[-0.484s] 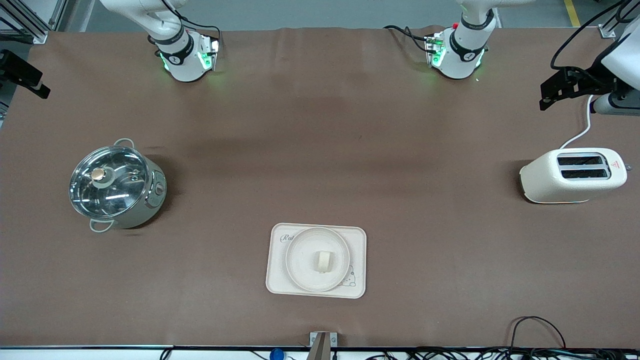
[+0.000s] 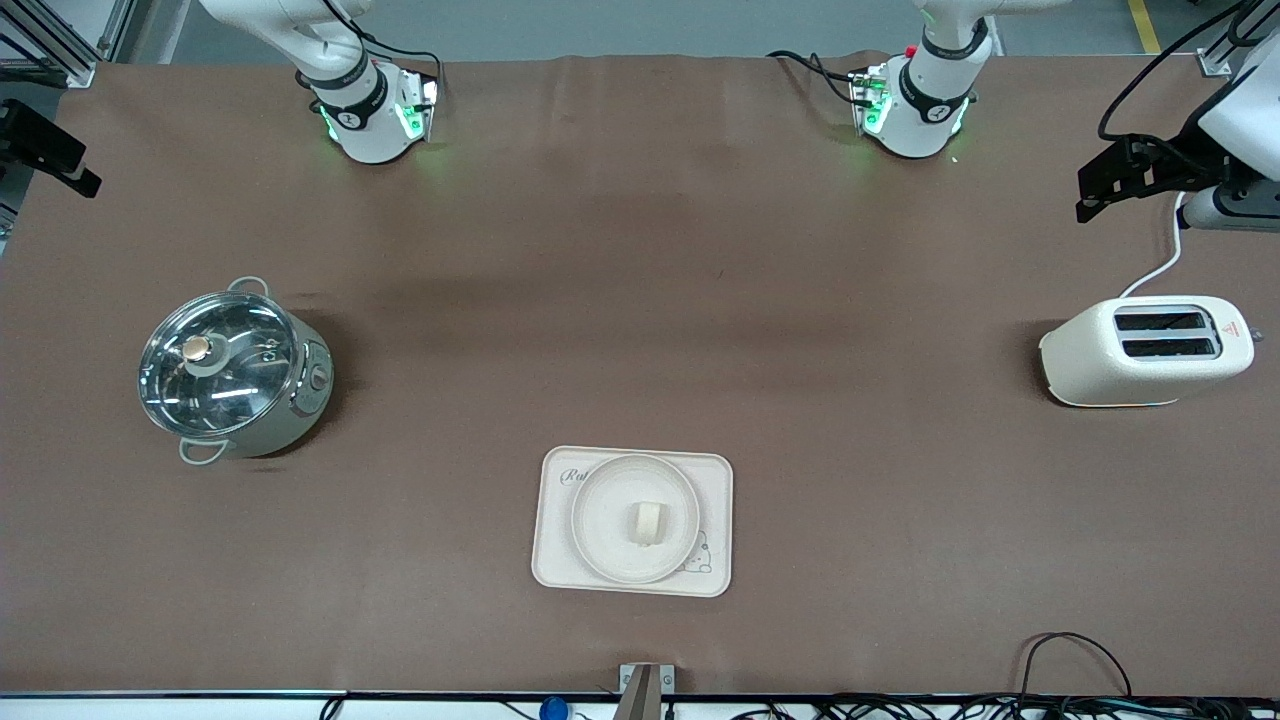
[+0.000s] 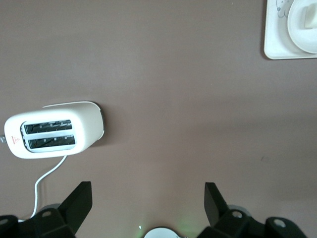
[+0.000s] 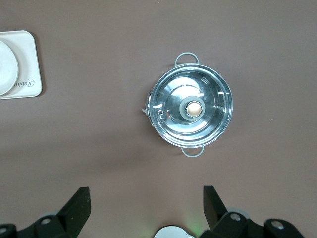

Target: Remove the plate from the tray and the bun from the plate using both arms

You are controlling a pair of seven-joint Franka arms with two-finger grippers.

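Observation:
The round cream plate (image 2: pixel 600 500) lies on the rectangular cream tray (image 2: pixel 716 478), at the middle of the table near the front camera. The small pale bun (image 2: pixel 648 522) stands on the plate's middle. My left gripper (image 2: pixel 1090 195) is open and empty, up over the left arm's end of the table above the toaster. Its wrist view (image 3: pixel 147 198) shows the plate (image 3: pixel 299 37) and bun (image 3: pixel 310 18) far off. My right gripper (image 2: pixel 60 160) is open and empty, up over the right arm's end; its wrist view (image 4: pixel 146 198) shows the plate's edge (image 4: pixel 6 67).
A steel pot with a glass lid (image 2: pixel 232 372) stands toward the right arm's end and also shows in the right wrist view (image 4: pixel 190 110). A white toaster (image 2: pixel 1148 350) with its cord stands toward the left arm's end and also shows in the left wrist view (image 3: pixel 54 130). Brown cloth covers the table.
My left gripper has shifted very slightly. Plate, bun, tray and right gripper have not moved.

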